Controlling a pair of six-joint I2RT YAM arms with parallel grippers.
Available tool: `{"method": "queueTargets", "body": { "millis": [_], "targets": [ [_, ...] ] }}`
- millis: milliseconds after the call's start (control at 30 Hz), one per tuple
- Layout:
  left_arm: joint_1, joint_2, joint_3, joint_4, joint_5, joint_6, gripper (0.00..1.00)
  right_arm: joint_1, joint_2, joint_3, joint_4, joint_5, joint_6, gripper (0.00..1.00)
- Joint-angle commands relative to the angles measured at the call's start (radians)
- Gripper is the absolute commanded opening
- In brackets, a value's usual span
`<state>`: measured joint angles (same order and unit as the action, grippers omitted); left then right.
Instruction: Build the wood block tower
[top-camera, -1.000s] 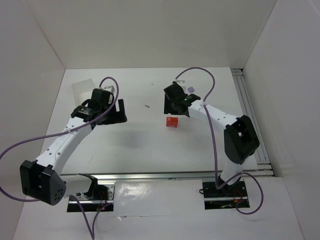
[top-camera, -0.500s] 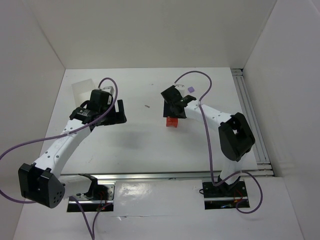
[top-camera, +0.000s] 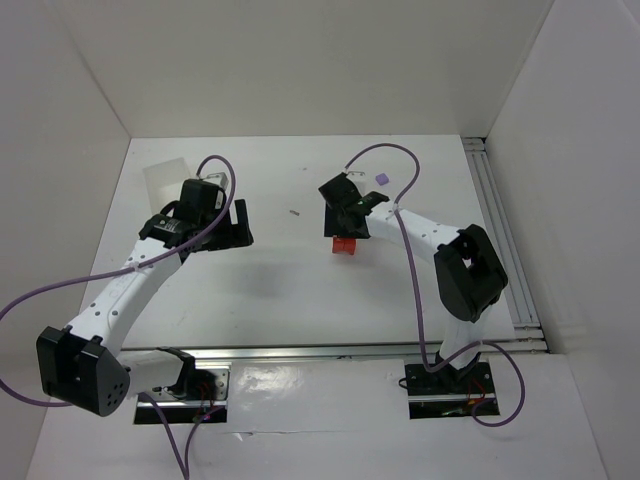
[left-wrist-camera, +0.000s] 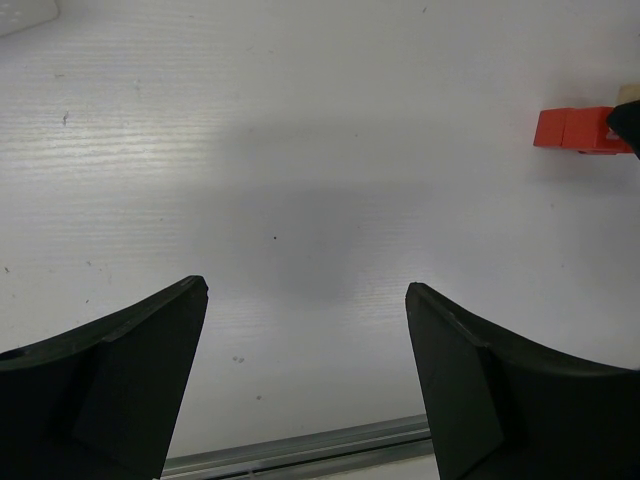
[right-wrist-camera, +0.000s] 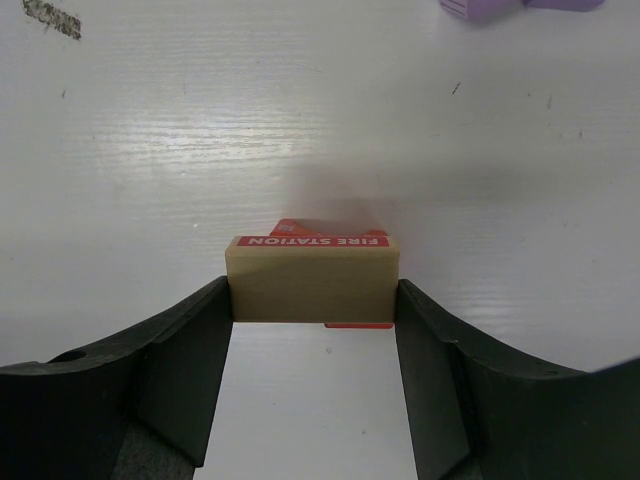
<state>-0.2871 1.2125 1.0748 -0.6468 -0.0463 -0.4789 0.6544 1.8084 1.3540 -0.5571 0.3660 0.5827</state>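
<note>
The right gripper (right-wrist-camera: 312, 292) is clamped on the pale tan block (right-wrist-camera: 312, 282), the one lettered FIRE STATION, with a jaw against each of its end faces. It hangs directly over the red-orange block (top-camera: 344, 246), which sits on the table (top-camera: 280, 290) a little right of centre. In the wrist view, bits of red-orange show at 12 and 6 o'clock of the tan block. The 12 o'clock bit is a corner, so the two pieces look slightly twisted against each other, and whether they touch cannot be told. To place it well, I would turn the wrist until the edges run parallel and come straight down until the block seats flat. Then part the jaws gently and lift vertically, so neither finger drags the stack. The lilac block (top-camera: 382, 178) lies apart at 1 o'clock of the stack, probably the cap. The left gripper (left-wrist-camera: 305, 300) is spread wide and empty, well away at 9 o'clock.
</note>
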Motion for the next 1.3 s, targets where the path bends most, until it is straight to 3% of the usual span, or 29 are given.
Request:
{"method": "queueTargets", "body": {
  "millis": [0, 1267],
  "targets": [
    [-0.003, -0.03, -0.003, 0.024, 0.005, -0.017, 0.93, 0.008, 0.002, 0.025, -0.02, 0.021, -0.001, 0.63],
    [-0.003, -0.021, -0.003, 0.015, -0.004, -0.017, 0.93, 0.017, -0.017, -0.021, -0.029, 0.011, -0.001, 0.64]
  ]
}}
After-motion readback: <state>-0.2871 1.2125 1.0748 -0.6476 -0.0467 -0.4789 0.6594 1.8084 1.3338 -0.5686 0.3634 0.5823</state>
